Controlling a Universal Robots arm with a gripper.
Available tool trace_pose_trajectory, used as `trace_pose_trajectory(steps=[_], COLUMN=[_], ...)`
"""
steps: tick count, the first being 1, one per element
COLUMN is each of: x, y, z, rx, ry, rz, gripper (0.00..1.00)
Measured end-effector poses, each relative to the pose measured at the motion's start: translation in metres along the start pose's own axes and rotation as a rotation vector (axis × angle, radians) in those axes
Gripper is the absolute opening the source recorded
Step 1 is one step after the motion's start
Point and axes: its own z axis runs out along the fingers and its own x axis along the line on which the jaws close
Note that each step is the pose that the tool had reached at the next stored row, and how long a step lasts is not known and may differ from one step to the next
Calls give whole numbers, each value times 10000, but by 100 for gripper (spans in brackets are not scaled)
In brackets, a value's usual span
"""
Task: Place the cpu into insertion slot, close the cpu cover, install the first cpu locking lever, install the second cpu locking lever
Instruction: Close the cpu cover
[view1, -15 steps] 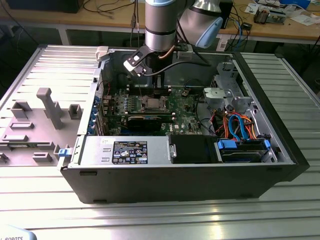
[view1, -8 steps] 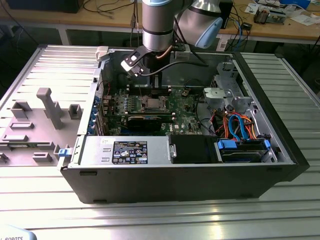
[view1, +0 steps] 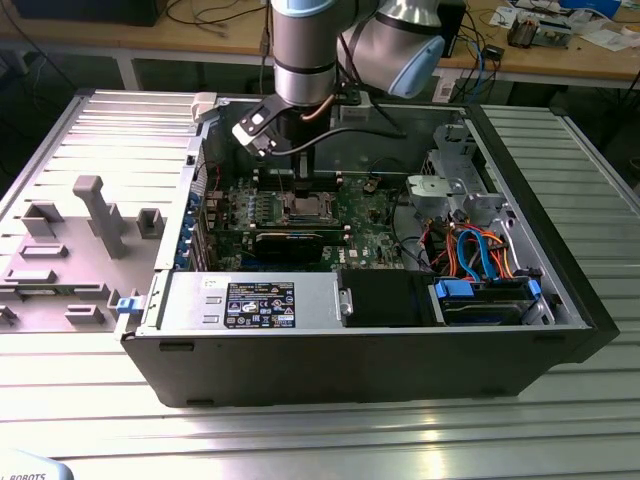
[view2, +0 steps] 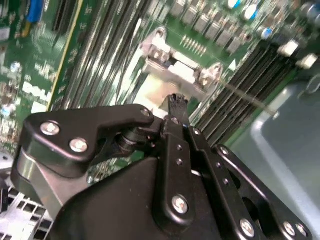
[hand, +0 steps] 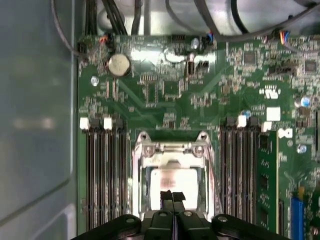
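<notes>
gripper (hand: 173, 196), pinched together, hangs over the cpu (hand: 175, 180) lying flat, silvery top up, in the insertion slot (hand: 146, 187).

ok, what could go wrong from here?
Gripper tips sit shut at the cpu inside the cover window; pressing down could scratch or load it. Memory slots crowd the cover on both sides, so a sideways slip may hit them. A thin lever rod sticks out over the slots in the second wrist view and could snag.
</notes>
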Motion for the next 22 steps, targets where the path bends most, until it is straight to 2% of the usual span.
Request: trace_pose_trajectory(steps=[1,2,3,11,16,22], x=[0,1,1,1,0,1], y=[-19,-111,-114,-115,-117,-118], z=[9,95,114,127,165,176], rx=[-1,1,1,0,2,2], ry=[18,35,35,38,37,38], rz=[1,2,2,1,2,1], gripper=[11,11,11,11,11,11])
